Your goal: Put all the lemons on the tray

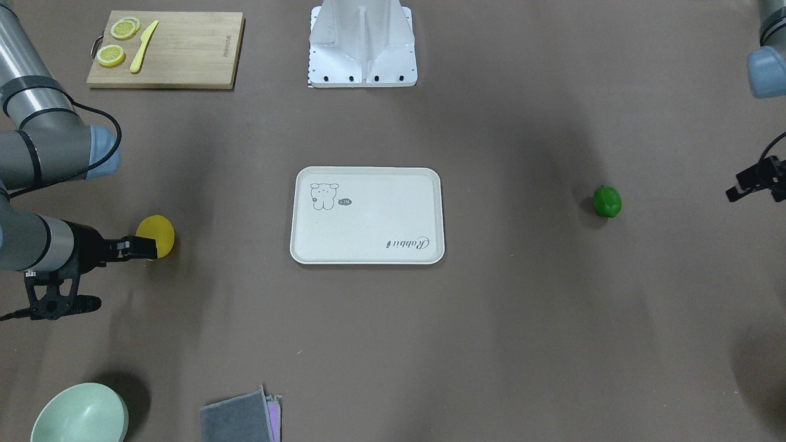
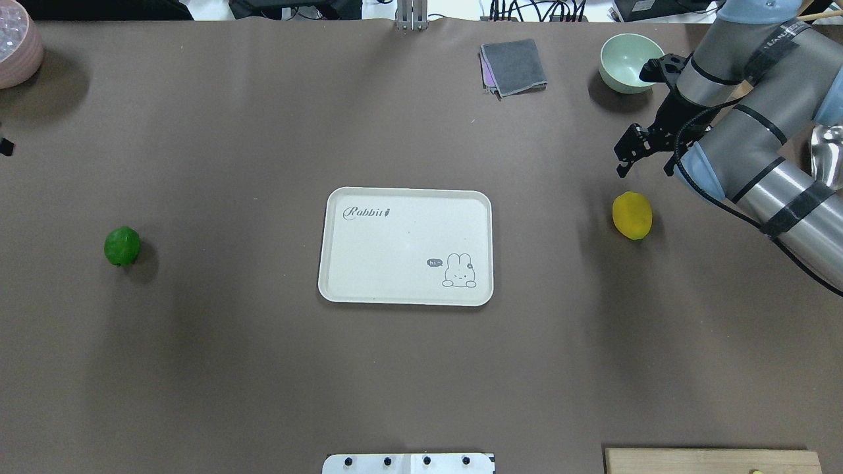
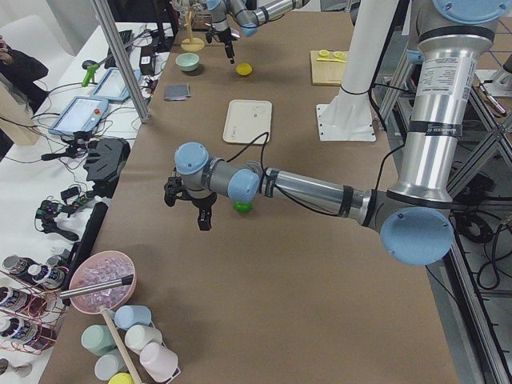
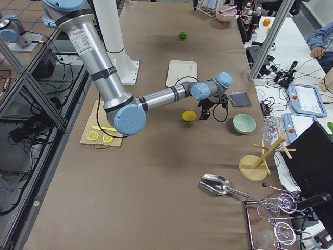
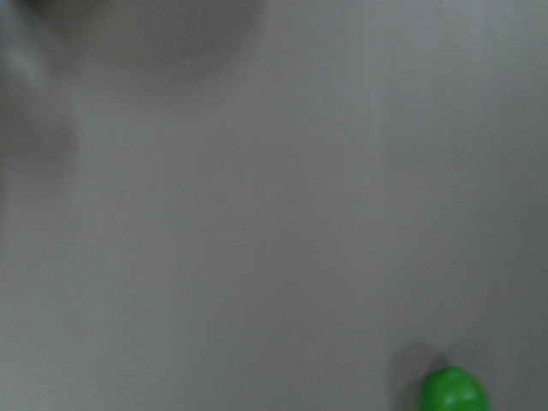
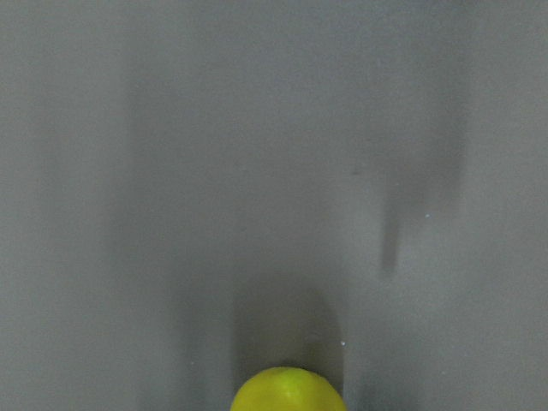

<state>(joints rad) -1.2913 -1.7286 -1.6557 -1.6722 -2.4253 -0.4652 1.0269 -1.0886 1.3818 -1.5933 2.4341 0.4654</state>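
The cream tray lies empty at the table's middle, also in the overhead view. The yellow lemon lies on the table on my right side, apart from the tray. My right gripper hovers just beyond it, looking open and empty; the lemon shows at the bottom edge of the right wrist view. The green lemon lies on my left side. My left gripper hangs past it, looking open and empty; the left wrist view shows the green lemon low right.
A bamboo cutting board with lemon slices and a yellow knife lies near the robot's right. A pale green bowl and a grey cloth lie at the far side. A pink bowl stands far left.
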